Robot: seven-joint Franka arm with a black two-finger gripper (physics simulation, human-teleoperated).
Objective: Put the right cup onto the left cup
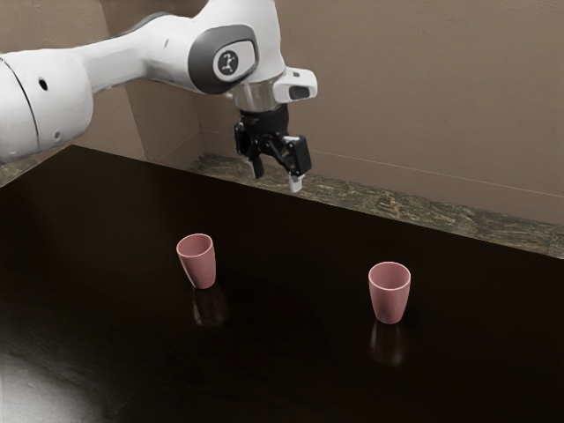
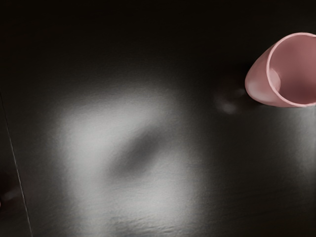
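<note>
Cup at exterior view's left: upright on the worktop.
Cup at exterior view's right: upright, well apart from it.
End effector: higher than the first cup, fingers apart.
Wrist view: one cup's inside, pale glare; which cup, cannot tell.

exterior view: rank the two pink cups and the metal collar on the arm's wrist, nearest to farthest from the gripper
As the exterior view shows it, from the gripper:
1. metal collar, directly above it on the arm
2. left pink cup, on the table toward the exterior view's left
3. right pink cup, on the table toward the exterior view's right
</note>
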